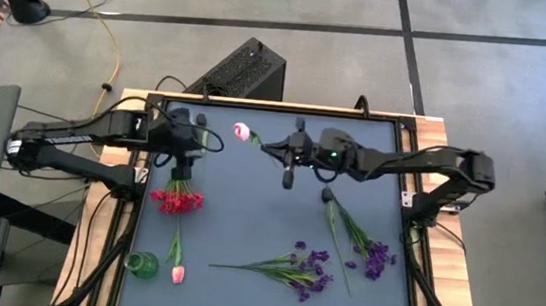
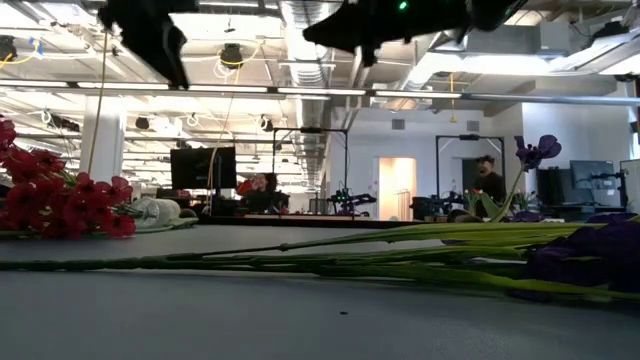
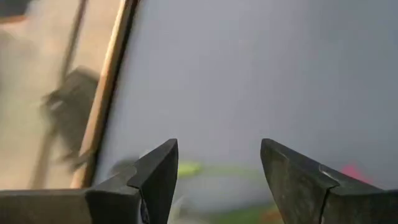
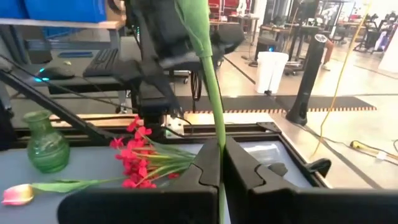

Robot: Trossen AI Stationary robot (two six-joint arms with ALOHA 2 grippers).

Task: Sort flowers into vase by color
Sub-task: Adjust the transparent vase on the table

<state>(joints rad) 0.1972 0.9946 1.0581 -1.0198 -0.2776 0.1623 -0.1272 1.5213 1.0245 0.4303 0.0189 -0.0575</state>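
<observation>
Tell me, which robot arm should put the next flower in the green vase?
Probably the right one: its right hand is already shut on a pink tulip. The left hand is open and holds nothing, though it is nearer the green vase.

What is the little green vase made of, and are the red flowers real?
The green vase looks like glass: see-through, shiny, ribbed. The red flowers look fake, maybe fabric or plastic, with very even bright petals and stiff, smooth green stems, though I can't be sure.
</observation>
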